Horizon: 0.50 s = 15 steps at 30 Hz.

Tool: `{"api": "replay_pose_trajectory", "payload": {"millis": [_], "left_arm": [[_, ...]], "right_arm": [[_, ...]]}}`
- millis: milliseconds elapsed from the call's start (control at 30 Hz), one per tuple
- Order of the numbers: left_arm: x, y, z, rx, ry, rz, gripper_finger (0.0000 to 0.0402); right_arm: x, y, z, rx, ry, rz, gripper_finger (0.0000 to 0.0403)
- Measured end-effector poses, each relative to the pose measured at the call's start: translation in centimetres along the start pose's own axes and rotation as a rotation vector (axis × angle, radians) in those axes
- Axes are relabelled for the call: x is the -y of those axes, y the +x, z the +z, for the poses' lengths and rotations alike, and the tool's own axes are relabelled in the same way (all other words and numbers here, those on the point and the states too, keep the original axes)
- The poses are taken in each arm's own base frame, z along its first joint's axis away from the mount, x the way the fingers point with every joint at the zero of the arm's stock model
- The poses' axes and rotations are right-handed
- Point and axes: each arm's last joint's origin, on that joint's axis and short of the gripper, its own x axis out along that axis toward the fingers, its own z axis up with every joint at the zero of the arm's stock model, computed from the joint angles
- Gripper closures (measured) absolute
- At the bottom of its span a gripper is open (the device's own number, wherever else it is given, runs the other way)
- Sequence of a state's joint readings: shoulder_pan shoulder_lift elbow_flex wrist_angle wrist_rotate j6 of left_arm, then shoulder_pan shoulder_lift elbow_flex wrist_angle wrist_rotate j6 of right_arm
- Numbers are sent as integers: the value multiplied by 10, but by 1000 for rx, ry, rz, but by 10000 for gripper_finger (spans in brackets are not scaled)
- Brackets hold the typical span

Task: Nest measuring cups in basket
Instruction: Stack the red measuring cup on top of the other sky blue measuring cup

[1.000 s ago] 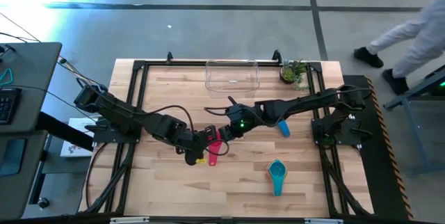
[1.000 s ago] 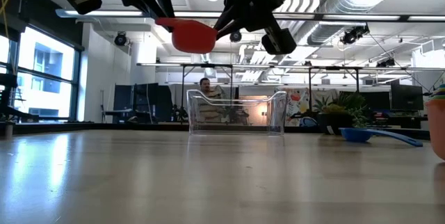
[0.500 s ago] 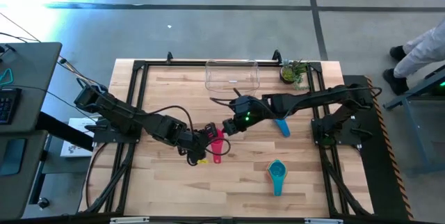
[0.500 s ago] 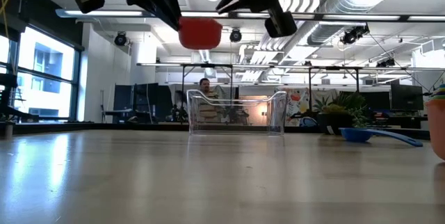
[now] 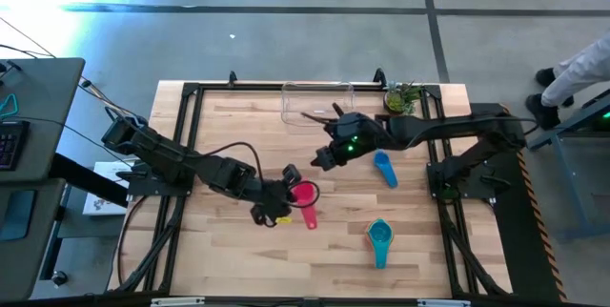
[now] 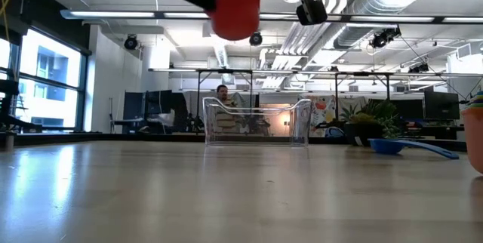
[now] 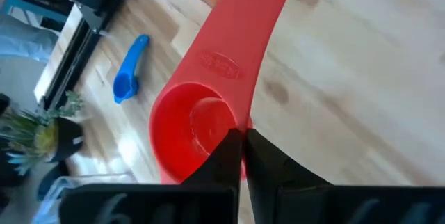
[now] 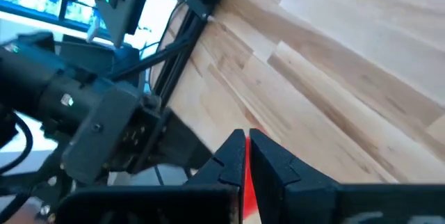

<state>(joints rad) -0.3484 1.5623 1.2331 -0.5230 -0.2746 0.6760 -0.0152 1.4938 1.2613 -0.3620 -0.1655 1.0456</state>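
Note:
A red measuring cup (image 5: 303, 194) hangs above the table's middle in my left gripper (image 5: 284, 200), which is shut on it. In the low view the cup (image 6: 238, 5) is tipped, high over the wood. My right gripper (image 5: 317, 162) hovers a little beyond it toward the far right, with its fingers together and only a thin slit between them in the right wrist view (image 8: 247, 144). The clear basket (image 5: 317, 103) stands on its base at the far edge. A blue cup (image 5: 384, 169) and a teal-topped stack (image 5: 379, 235) lie on the table. My left gripper pinches the red cup by the bowl's rim (image 7: 235, 123), close to where the flat handle (image 7: 250, 36) starts. One finger is inside the bowl and one outside. The cup is lifted clear and tilted, with its handle pointing away from the fingers.
A small potted plant (image 5: 402, 99) sits at the far right corner, next to the basket. Black frame rails (image 5: 191, 135) run along the table's sides. A person's legs (image 5: 572, 69) show on the floor beyond the right side. Bare wood lies between the basket and the cups.
My right gripper has drawn back from the red cup, up and toward the far right, and now stands apart from it. My left gripper has kept the cup and carried it a little toward the right and near side. The cup has tipped and turned on the way.

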Motion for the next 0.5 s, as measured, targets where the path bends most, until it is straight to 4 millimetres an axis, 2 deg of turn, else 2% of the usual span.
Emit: {"api": "replay_pose_trajectory", "payload": {"millis": [133, 500], "left_arm": [[0, 6, 3, 21, -71, -12, 401], [23, 61, -2, -115, -67, -76, 401]], "right_arm": [[1, -4, 4, 20, -7, 1, 391], [2, -4, 3, 11, -10, -15, 391]]}}
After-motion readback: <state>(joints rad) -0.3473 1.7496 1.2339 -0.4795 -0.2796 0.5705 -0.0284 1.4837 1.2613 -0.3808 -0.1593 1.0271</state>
